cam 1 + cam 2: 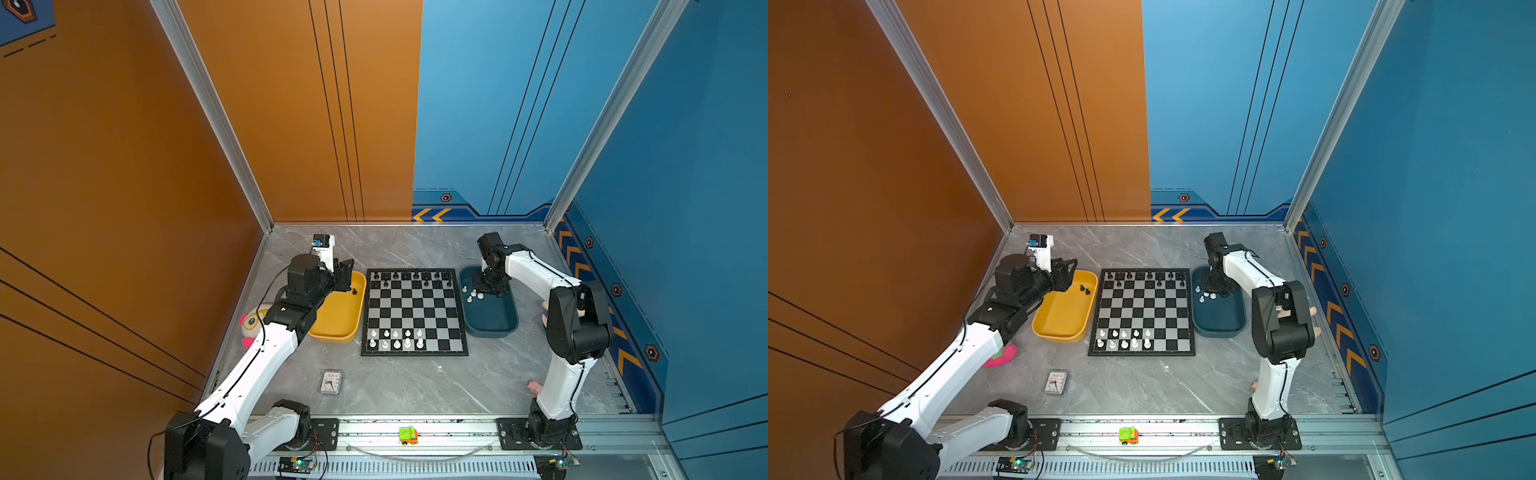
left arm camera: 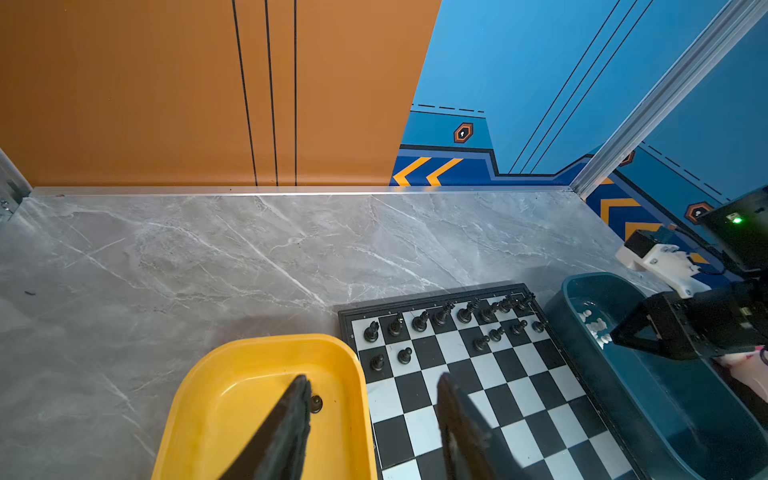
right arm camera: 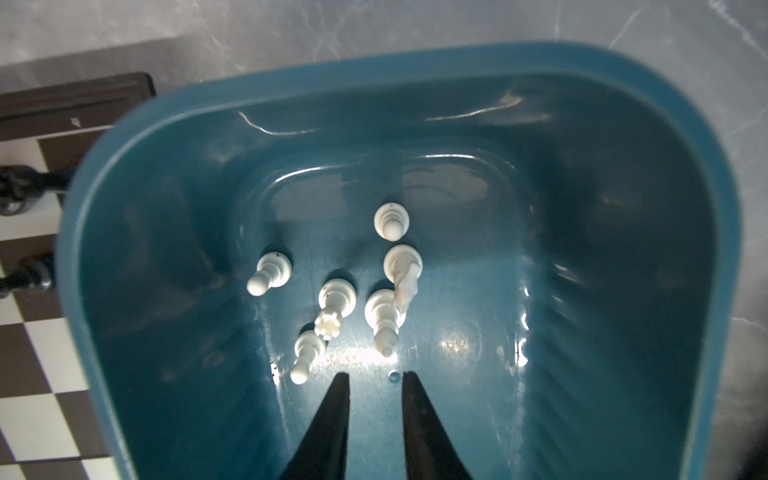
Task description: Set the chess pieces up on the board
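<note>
Pickup stance: left hand (image 2: 374,380) apart, empty, over yellow plastic tray (image 2: 249,361), for glossy black pawn (image 2: 316,403); right hand (image 3: 376,375) apart, empty, white plastic chessmen (image 3: 336,295) at 12 o'clock.

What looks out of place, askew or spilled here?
Nothing toppled or spilled: the pieces on the board stand upright. Only stray clutter stands out: a small clock and some toys on the table and a toy car on the front rail.

Flat square chessboard (image 1: 414,311), black and silvery-grey squares, thin black frame. Glossy black plastic chessmen (image 1: 405,275) upright on far two rows, two in yellow tray (image 1: 1059,328). White chessmen (image 1: 397,344) upright on near rows, six in teal tray (image 3: 166,137).
</note>
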Controlling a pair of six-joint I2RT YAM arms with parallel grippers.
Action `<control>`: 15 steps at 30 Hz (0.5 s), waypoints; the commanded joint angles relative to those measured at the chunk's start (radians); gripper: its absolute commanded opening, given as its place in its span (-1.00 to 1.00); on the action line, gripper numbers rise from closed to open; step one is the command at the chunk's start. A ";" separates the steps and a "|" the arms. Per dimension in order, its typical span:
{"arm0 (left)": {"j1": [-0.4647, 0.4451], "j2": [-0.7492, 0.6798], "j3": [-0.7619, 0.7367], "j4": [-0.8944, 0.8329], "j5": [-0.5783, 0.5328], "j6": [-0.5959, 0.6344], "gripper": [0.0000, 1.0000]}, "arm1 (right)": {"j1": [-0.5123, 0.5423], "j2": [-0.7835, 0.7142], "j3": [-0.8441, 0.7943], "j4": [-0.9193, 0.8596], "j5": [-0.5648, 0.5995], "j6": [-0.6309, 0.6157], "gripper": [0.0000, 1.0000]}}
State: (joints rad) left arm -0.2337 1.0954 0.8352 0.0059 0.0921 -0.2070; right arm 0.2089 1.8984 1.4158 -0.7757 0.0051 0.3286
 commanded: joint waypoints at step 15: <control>0.008 0.027 0.019 0.022 0.056 -0.017 -0.02 | -0.017 0.037 0.018 0.007 0.032 -0.008 -0.49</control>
State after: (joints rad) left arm -0.2337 1.1133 0.8352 0.0086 0.1192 -0.2108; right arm 0.2005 1.9179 1.4158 -0.7742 0.0055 0.3290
